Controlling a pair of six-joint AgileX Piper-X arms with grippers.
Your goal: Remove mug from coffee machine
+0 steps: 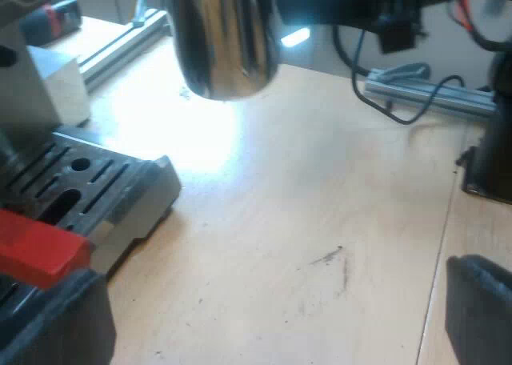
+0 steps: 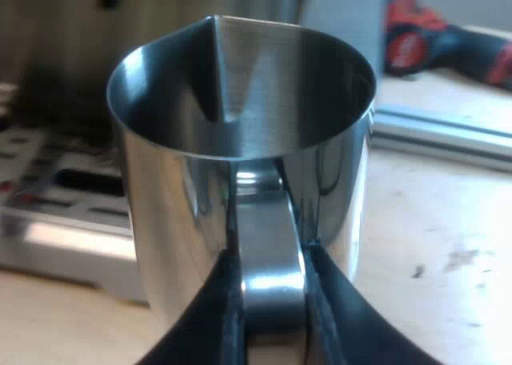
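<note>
Clearly the right gripper (image 2: 272,301) has the steel mug (image 2: 176,221) by its handle (image 2: 272,261), with the two black fingers (image 2: 216,325) pinched narrow on either side of that loop and the spout on the far side from the wrist. Seen from the other arm, the mug hangs over the wooden table (image 1: 320,205), near the machine's slotted drip tray (image 1: 96,189) but off it. The left gripper (image 1: 268,309) is spread wide and holds nothing, low over the table, one finger close to the holder's red handle end (image 1: 40,253)
</note>
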